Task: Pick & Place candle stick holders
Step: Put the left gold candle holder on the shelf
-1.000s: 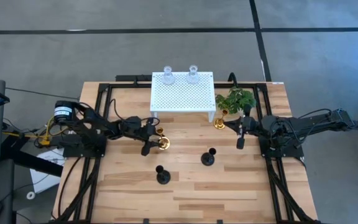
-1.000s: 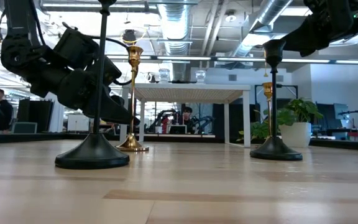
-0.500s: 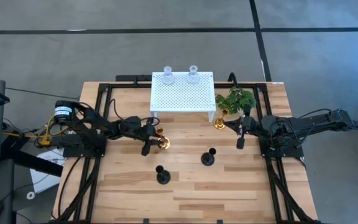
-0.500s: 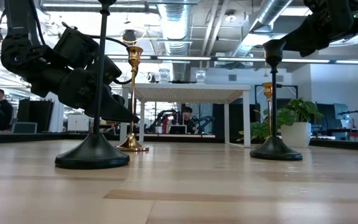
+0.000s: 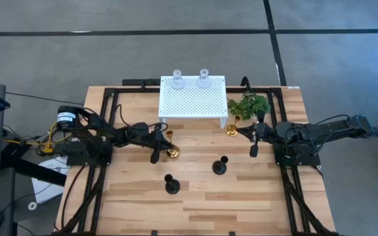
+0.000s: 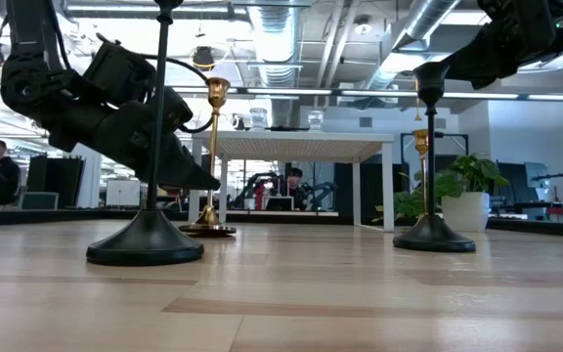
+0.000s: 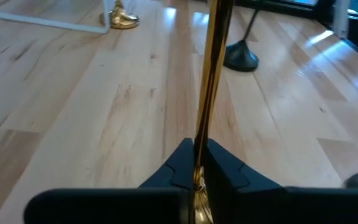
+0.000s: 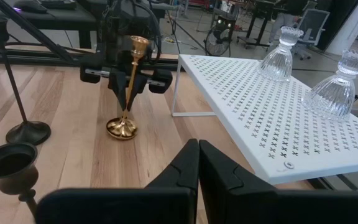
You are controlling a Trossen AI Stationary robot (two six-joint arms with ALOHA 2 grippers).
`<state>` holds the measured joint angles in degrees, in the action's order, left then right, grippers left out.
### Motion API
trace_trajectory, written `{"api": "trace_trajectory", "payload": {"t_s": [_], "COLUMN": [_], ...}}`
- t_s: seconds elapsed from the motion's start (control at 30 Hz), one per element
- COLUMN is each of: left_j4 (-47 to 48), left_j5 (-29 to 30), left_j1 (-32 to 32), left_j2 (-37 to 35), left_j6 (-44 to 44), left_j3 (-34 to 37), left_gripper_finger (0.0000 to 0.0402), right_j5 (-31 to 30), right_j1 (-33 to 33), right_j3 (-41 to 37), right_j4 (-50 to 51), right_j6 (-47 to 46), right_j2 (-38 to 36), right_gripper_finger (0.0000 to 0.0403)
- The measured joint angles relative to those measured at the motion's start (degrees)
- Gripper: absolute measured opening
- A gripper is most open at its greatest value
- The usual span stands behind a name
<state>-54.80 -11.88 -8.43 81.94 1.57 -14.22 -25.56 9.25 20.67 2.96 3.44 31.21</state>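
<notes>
bare wood surrounds left tool (image 5: 157, 145) clamping gold holder (image 5: 171, 145) stem; right tool (image 5: 253, 139) closed, clear of rack (image 5: 193, 98)

The left arm reached in from the table's left side, its left gripper (image 5: 158, 145) low over the middle, fingers (image 7: 225, 167) pinched tight. The right arm stretched in from the right edge, right gripper (image 5: 254, 139) hanging above the table, fingers pressed together.
</notes>
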Motion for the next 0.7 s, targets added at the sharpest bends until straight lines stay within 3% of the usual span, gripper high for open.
{"api": "trace_trajectory", "payload": {"t_s": [0.33,0.5,0.7], "left_j4": [8.69,18.12,21.75], "left_j5": [4.37,10.57,14.26], "left_j1": [1.25,4.92,7.24], "left_j2": [-7.1,-14.74,-24.72], "left_j6": [6.19,7.24,10.16], "left_j3": [0.09,0.09,0.09], "left_gripper_finger": [0.0014,0.0014,0.0014], "right_j5": [0.0,0.0,0.0], "right_j1": [0.0,0.0,-0.01], "right_j3": [0.0,0.0,0.0], "right_j4": [0.0,0.0,0.0], "right_j6": [0.01,0.01,0.05], "right_j2": [-0.01,-0.01,0.01], "right_gripper_finger": [0.0,0.0,0.0]}}
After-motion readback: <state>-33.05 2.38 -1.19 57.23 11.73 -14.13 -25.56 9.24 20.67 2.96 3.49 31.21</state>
